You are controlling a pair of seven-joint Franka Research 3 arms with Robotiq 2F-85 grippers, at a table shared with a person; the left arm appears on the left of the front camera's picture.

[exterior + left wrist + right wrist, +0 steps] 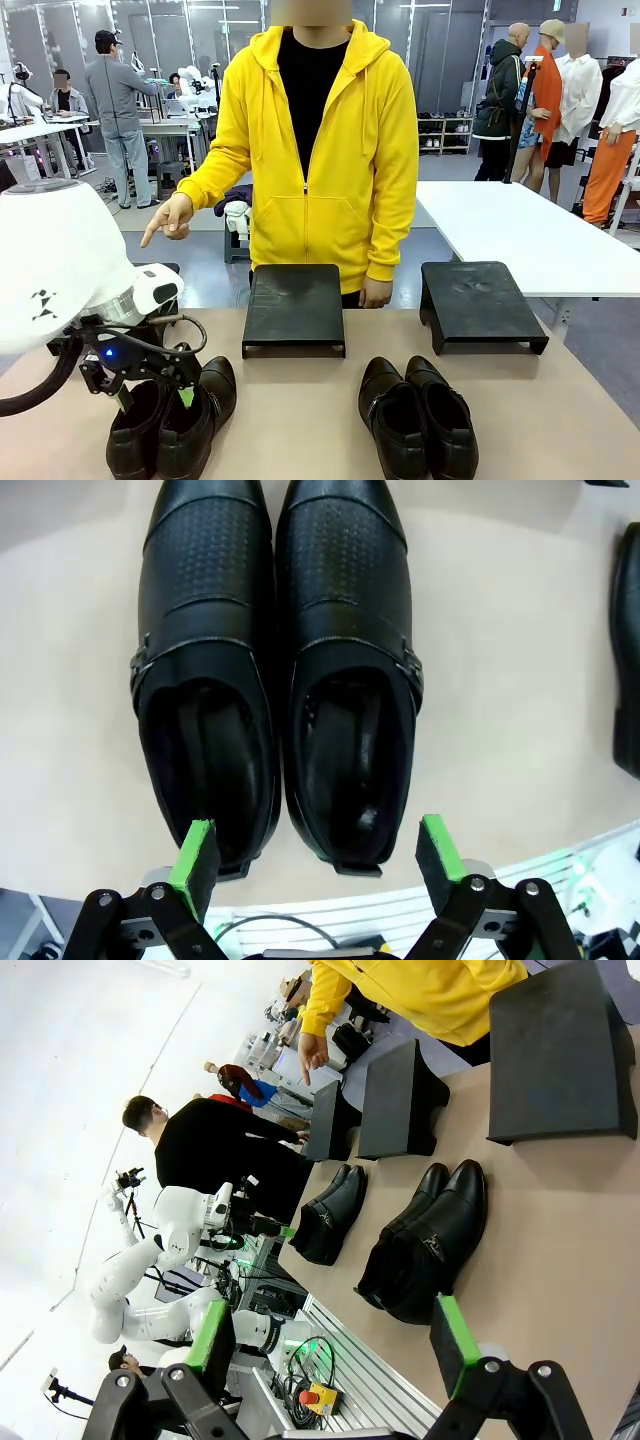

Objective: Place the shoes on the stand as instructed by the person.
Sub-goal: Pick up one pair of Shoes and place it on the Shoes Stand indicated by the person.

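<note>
Left wrist view looks straight down the left claw (318, 830), its green pads spread wide and gripping nothing, poised at the heel ends of the black buckle shoes (330, 660); that pair lies side by side on the desk (500, 680), toes pointing away from the claw; seen from the front, this claw hangs over the pair at the desk's near left; the right claw (330, 1310) stands wide too, empty, raised above the desk; further right lies the second dark pair (418, 418); behind the shoes sit the left stand (325, 1120), middle stand (295, 305) and right stand (480, 300), all black; the person (370, 150) in yellow points a hand (168, 220) down toward the left side.
</note>
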